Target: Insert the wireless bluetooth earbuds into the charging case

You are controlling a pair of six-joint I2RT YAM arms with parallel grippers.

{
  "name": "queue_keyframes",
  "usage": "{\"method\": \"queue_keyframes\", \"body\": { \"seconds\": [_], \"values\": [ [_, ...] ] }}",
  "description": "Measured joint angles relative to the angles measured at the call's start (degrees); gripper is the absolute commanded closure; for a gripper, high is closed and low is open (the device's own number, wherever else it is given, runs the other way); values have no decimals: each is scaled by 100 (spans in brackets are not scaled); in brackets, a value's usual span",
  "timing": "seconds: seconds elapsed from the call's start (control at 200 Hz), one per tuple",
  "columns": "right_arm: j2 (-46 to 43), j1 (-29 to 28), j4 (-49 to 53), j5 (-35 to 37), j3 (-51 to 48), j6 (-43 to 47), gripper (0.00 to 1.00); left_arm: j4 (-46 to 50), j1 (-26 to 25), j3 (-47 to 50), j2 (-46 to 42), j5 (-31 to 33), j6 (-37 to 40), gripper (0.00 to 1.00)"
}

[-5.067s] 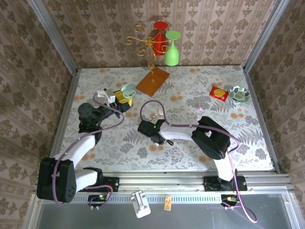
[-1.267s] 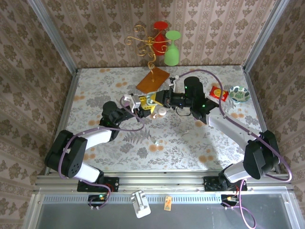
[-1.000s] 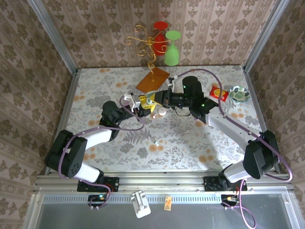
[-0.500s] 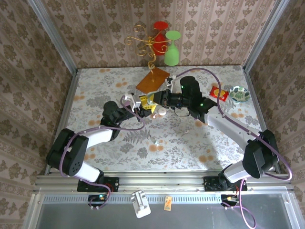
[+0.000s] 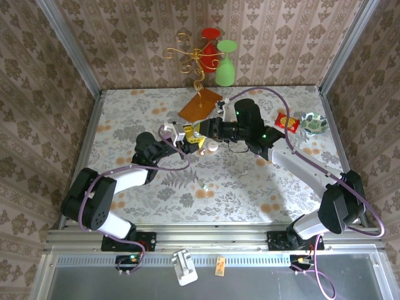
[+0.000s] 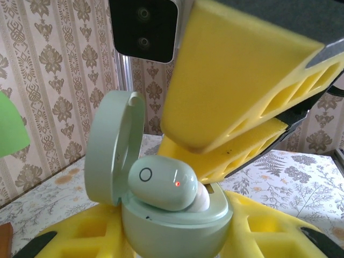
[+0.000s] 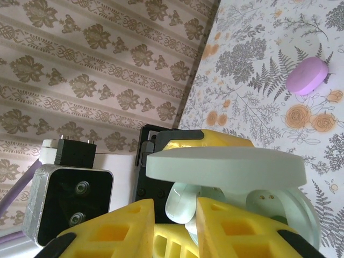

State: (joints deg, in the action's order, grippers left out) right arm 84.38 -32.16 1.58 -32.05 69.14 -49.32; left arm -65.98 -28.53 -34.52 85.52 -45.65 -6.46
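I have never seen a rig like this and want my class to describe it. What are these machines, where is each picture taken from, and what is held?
These are two robot arms bolted at the near edge of a flowered table. One picture looks down from above; the other two come from a camera on each wrist. The left gripper clamps an open mint-green pebble-shaped plastic charging case. A pale oval earbud lies in it, between the right gripper's parted yellow fingers. On the table lie another tiny white earbud, a red packet, a patterned bowl and a brown board.

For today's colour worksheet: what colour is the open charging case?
Pale mint green; the rounded plastic charging case shows best in the left wrist view.
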Motion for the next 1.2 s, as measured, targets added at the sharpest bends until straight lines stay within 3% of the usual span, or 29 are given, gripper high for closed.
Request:
{"method": "queue_keyframes", "body": {
  "seconds": [0.28, 0.72, 0.835, 1.055, 1.2],
  "values": [
    [-55, 0, 146, 85, 68, 144, 68, -2, 0, -72, 2, -15, 0, 70],
    [-341, 0, 402, 345, 39, 422, 53, -142, 9, -79, 2, -17, -63, 70],
    [-763, 0, 400, 468, -273, 640, 47, -289, 61, -79, 2, -17, -90, 70],
    [-1993, 2, 402, 979, -1311, 911, 46, -389, 444, -66, -11, -31, -131, 70],
    [-2197, 2, 549, 1279, -1867, 881, 46, -372, 588, 2, -142, -15, -136, 70]
  ]
}}
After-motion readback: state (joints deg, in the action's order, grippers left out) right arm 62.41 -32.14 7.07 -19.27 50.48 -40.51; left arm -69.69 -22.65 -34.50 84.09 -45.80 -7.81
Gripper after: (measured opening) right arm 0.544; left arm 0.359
